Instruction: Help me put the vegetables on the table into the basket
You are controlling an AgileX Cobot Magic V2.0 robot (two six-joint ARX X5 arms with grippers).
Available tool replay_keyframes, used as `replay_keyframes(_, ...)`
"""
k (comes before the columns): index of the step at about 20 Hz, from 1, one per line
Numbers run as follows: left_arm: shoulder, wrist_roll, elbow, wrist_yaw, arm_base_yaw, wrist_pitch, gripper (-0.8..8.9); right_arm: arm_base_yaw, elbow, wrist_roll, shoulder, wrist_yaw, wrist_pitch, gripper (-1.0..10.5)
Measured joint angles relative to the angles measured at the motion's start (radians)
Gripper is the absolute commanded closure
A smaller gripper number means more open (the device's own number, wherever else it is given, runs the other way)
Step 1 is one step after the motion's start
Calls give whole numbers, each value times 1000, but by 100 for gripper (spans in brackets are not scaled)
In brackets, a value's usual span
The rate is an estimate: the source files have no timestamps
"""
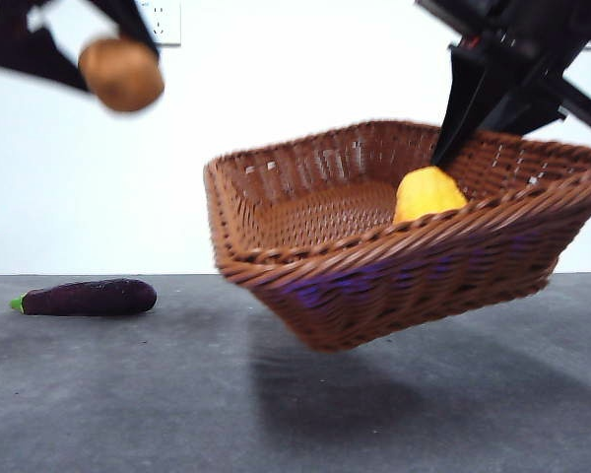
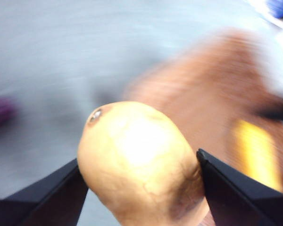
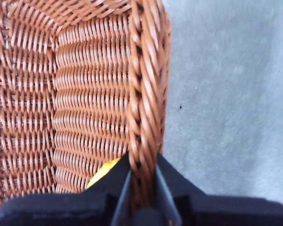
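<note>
Here the basket (image 1: pixel 374 246) is lifted off the tabletop (image 1: pixel 128 394) and tilted, its near left corner lower and its right side higher. It is rectangular, of reddish-brown woven wicker with flared sides and a braided rim. The right gripper (image 3: pixel 142 174) has its jaws clamped on this rim, one jaw inside and one outside the wall. Inside the basket, against the right wall, lies the bumpy yellow vegetable (image 1: pixel 428 193); its long axis cannot be judged. The left gripper (image 2: pixel 141 172) is high at the left, well apart from the basket, its jaws closed on the smooth orange-brown potato (image 2: pixel 139 162), whose rounded end points away from the wrist. The dark purple eggplant (image 1: pixel 89 297) lies flat on the grey matte tabletop, long axis left to right, green stem to the left.
</note>
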Motion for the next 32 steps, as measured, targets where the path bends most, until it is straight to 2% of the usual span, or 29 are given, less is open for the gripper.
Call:
replay_keyframes(4,-68,94,0,22,-152,-55,821,10,0,84,40,-45,83,958)
replay_keyframes(7,-4,130,0,-12,-297,-54,821,47,0,125,40,-53,98,958)
replay_keyframes(10,117,161,0,-66,-366,-55,821,70,0,139,40,-56,97,958)
replay_keyframes(16,282,178,0,-67,-377,-111,812,72,0,147,40,-56,92,958)
replay_keyframes(17,290,179,0,-43,-377,-140,764,74,0,146,40,-56,93,958)
replay_keyframes(18,291,179,0,-18,-377,-150,656,75,0,146,40,-57,92,958)
replay_keyframes(19,291,179,0,27,-377,-152,501,74,0,147,40,-55,96,958)
replay_keyframes(20,291,178,0,66,-377,-153,414,74,0,147,40,-56,100,958)
replay_keyframes(21,291,178,0,90,-377,-153,405,73,0,148,40,-56,100,958)
replay_keyframes(32,282,178,0,117,-377,-206,405,74,0,147,40,-69,92,958)
